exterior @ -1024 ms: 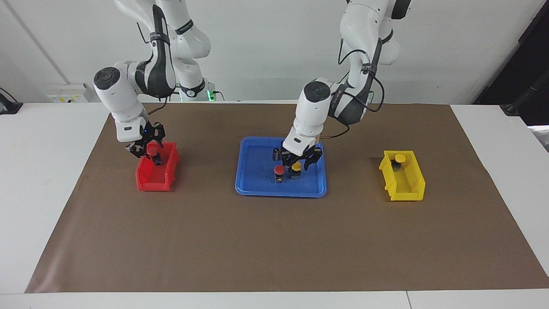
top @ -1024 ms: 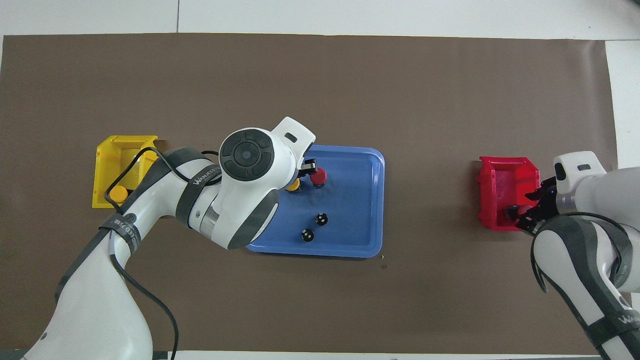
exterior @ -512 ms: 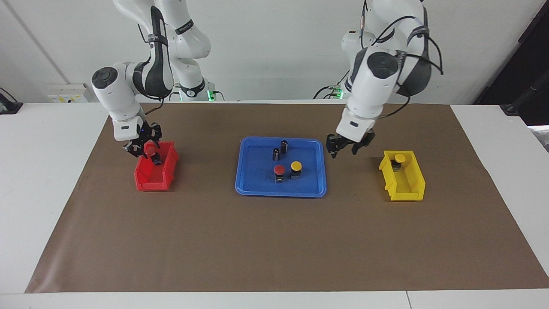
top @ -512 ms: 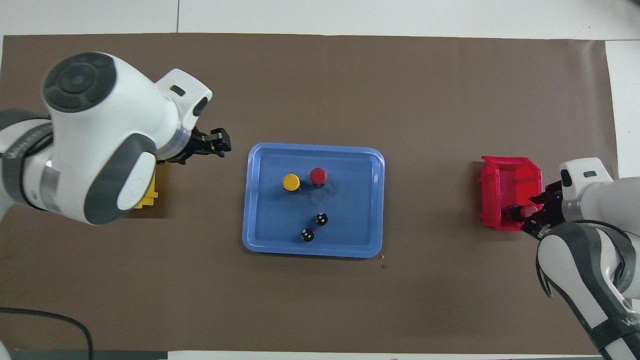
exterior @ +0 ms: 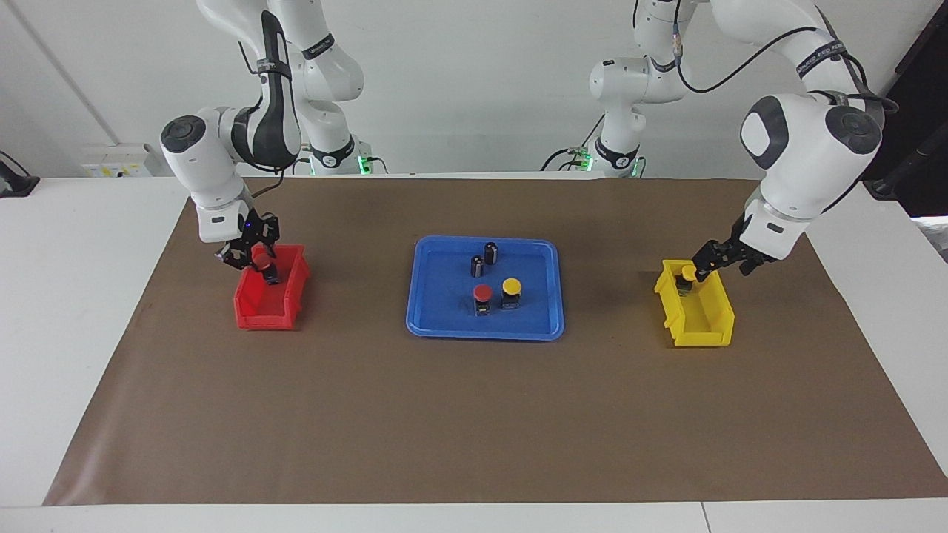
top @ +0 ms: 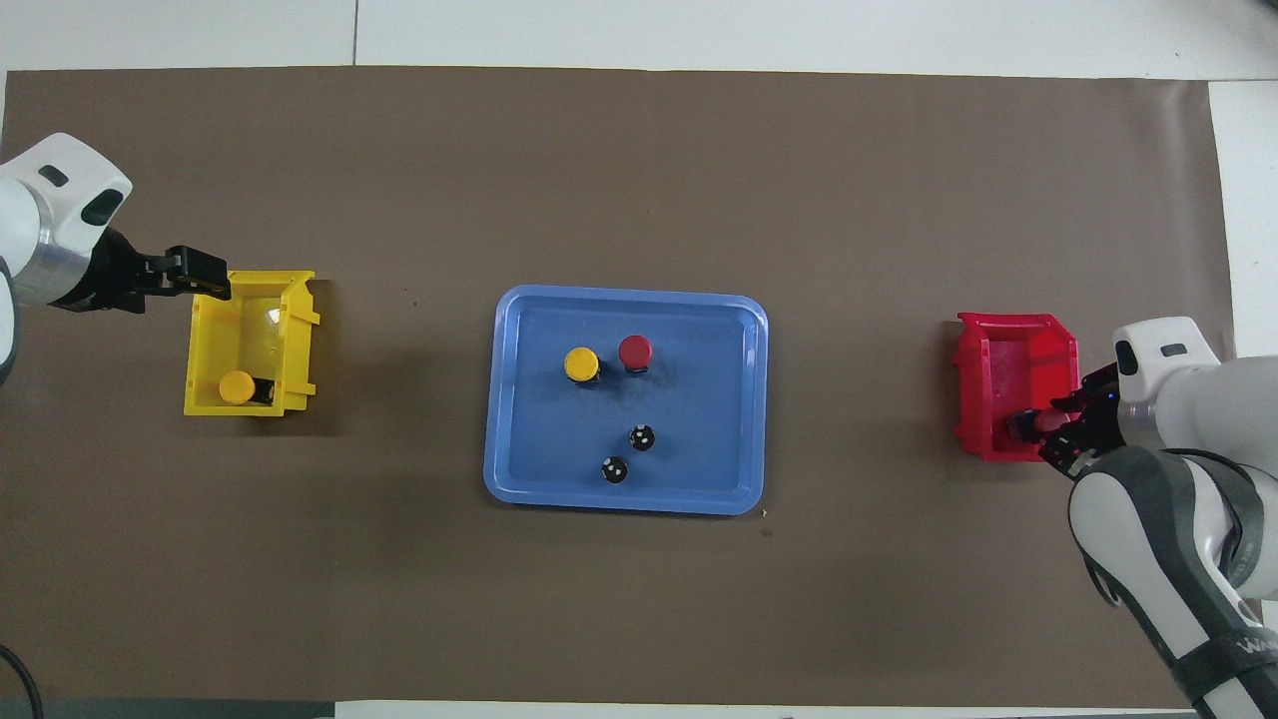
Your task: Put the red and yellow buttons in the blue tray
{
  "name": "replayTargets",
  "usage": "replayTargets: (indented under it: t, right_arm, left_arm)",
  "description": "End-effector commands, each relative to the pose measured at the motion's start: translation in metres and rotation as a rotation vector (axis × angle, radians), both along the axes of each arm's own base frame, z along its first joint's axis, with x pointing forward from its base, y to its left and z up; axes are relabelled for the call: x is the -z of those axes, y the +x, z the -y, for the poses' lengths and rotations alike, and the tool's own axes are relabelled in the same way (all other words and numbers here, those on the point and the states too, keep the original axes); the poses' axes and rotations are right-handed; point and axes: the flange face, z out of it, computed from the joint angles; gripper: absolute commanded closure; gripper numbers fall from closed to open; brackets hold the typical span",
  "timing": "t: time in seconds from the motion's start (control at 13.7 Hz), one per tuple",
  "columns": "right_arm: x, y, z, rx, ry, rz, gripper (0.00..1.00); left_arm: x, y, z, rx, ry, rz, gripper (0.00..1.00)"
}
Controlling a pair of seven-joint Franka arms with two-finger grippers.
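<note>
Clearly we are halfway: one red button [exterior: 482,294] and one yellow button [exterior: 511,286] stand upright side by side in the blue tray [exterior: 429,311], with two dark cylinders [exterior: 483,259] nearer to the robots in the same tray. A second yellow button [top: 238,386] lies in the yellow bin [exterior: 712,326] at the left arm's end of the table, and a second red button [exterior: 262,260] sits in the red bin [exterior: 255,317] at the right arm's end.

Our left gripper [exterior: 709,260] hangs over the yellow bin's rim nearest the robots, just beside the yellow cap; its fingers stand wide open. Our right gripper [exterior: 250,254] is down at the red bin with its fingers around the red button's cap, and they are still closing on it (the cap sits right between them).

We judge these buttons light, rigid plastic, unlikely to break. The smooth, rounded caps could slip out of a pinch, so the squarer black body below looks the safer hold. Top-heavy as they appear, they should be set down gently to stay upright
</note>
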Motion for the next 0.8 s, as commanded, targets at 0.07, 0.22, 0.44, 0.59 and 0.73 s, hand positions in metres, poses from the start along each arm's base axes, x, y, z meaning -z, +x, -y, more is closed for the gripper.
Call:
replayTargets:
  t: [0.07,0.22,0.44,0.59,0.73]
  right_arm:
    - [-0.003,-0.006,-0.007,0.024,-0.002,0.020,0.72]
    - [-0.007,0.000,-0.015,0.018,-0.002,0.023,0.74]
    - [-0.035,0.028,-0.014,0.020,-0.001,0.000,0.74]
    - [-0.074,0.052,-0.028,0.035,0.000,-0.039,0.74]
    - [-0.112,0.069,-0.051,0.087,-0.003,-0.071,0.74]
  left_arm:
    - [0.018,-0.031,0.004,0.052,-0.006,0.000,0.30]
    - [0.026,-0.044,0.004,0.071,-0.007,-0.016,0.31]
    - [0.049,-0.064,0.003,0.092,-0.006,-0.009,0.32]
    - [0.061,-0.067,0.003,0.089,-0.005,-0.020,0.32]
    - [0.069,-0.072,0.003,0.095,-0.006,-0.031,0.32]
